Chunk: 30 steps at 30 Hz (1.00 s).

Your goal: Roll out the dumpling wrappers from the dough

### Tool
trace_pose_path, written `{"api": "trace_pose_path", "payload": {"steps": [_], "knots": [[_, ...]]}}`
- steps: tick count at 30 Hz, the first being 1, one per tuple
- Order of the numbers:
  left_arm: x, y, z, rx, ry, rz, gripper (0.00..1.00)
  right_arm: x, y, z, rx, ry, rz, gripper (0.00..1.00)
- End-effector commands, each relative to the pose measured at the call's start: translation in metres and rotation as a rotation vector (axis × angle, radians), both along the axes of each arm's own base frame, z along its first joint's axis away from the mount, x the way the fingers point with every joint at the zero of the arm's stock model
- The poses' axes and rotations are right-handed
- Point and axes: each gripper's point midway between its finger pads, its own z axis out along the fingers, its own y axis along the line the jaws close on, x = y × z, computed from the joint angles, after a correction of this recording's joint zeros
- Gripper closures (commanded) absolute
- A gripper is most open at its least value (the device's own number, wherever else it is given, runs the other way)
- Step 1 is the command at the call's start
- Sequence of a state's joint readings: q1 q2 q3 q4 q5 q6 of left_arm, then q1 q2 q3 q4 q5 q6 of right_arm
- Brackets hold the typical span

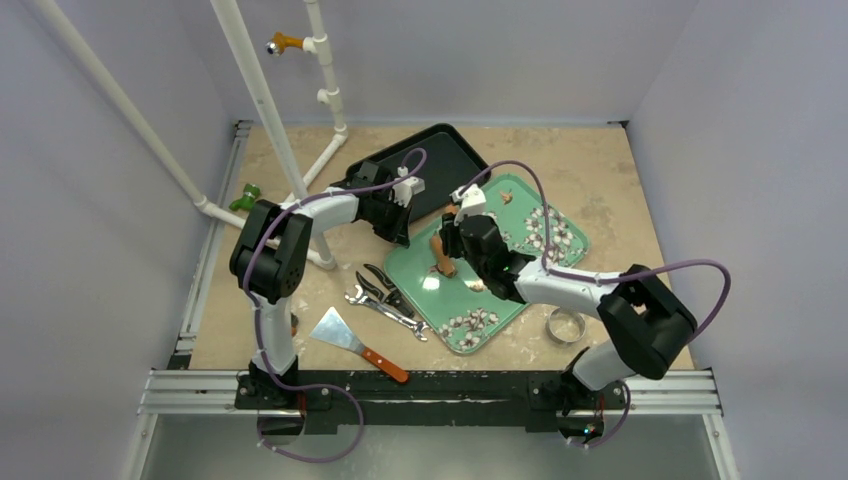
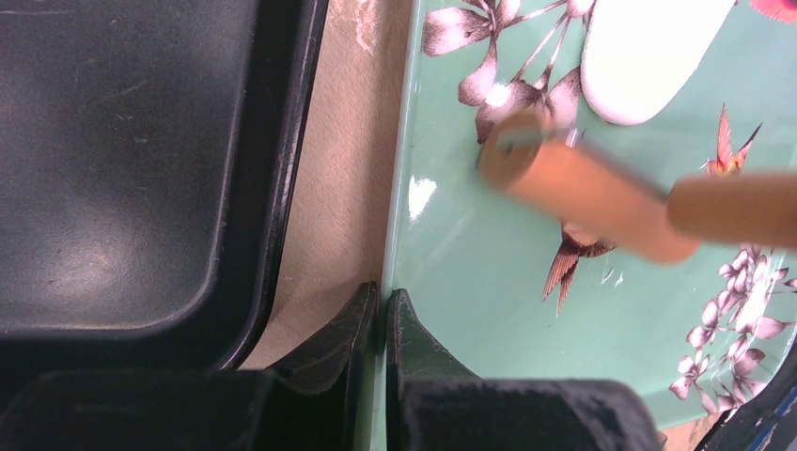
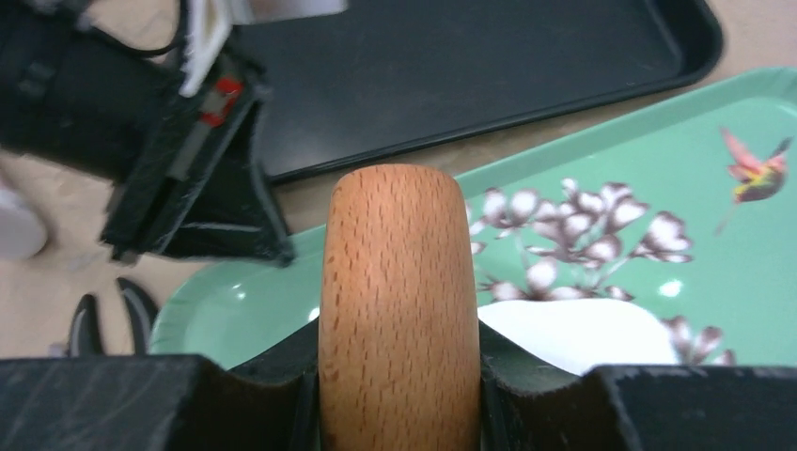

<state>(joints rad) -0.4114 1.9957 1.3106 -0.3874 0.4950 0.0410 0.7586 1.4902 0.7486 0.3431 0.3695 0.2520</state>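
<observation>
Left tool (image 2: 382,303) clamped shut on the left rim of the tray (image 2: 451,282). Right tool (image 3: 399,362) closed around the pin (image 3: 399,272), held crosswise. On the tray, just to the right of the pin and seemingly not under it: the wrapper (image 2: 648,52).

Risks, by judgement:
- Pressing hard could skid the tray out of the clamp.
- Catching the wrapper's edge could fold or tear it.
- Swinging the pin's end leftward could strike the left tool, close by.

Tight on the left, with the black tray (image 2: 113,141) just beside and only a strip of desk (image 2: 338,188) between. More room rightward across the tray. Pliers (image 1: 385,290) near its front-left edge.
</observation>
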Motion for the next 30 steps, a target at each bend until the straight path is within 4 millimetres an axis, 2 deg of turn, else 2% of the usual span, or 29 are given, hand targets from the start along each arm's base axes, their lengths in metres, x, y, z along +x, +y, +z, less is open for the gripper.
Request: {"api": "trace_pose_path", "payload": {"steps": [1,4,6,9,12,14,15,18,22,26,30], "knots": [[0.012,0.01,0.0,0.021,-0.022,0.043,1.0,-0.053,-0.002,-0.078,-0.088,0.253,0.06,1.0],[0.011,0.01,-0.001,0.02,-0.021,0.043,1.0,-0.046,0.004,-0.061,-0.079,0.226,0.063,1.0],[0.012,0.009,0.0,0.018,-0.024,0.041,1.0,-0.036,0.009,-0.033,-0.069,0.165,0.083,1.0],[0.012,0.009,0.0,0.018,-0.026,0.039,1.0,-0.018,0.013,0.02,-0.046,0.049,0.081,1.0],[0.013,0.009,-0.001,0.02,-0.026,0.042,1.0,0.0,0.01,0.069,0.01,-0.059,0.062,1.0],[0.013,0.009,-0.001,0.021,-0.026,0.042,1.0,0.01,0.001,0.09,0.042,-0.112,0.038,1.0],[0.013,0.009,-0.001,0.02,-0.026,0.042,1.0,0.014,-0.004,0.093,0.034,-0.123,0.023,1.0],[0.013,0.009,-0.001,0.021,-0.027,0.043,1.0,0.023,-0.021,0.082,-0.01,-0.115,-0.019,1.0],[0.013,0.009,-0.001,0.02,-0.029,0.043,1.0,0.023,-0.033,0.041,-0.062,-0.058,-0.045,1.0],[0.013,0.01,-0.001,0.02,-0.027,0.043,1.0,0.013,-0.036,-0.012,-0.097,0.039,-0.038,1.0],[0.014,0.01,-0.001,0.017,-0.026,0.043,1.0,-0.007,-0.029,-0.045,-0.104,0.123,-0.013,1.0]]}}
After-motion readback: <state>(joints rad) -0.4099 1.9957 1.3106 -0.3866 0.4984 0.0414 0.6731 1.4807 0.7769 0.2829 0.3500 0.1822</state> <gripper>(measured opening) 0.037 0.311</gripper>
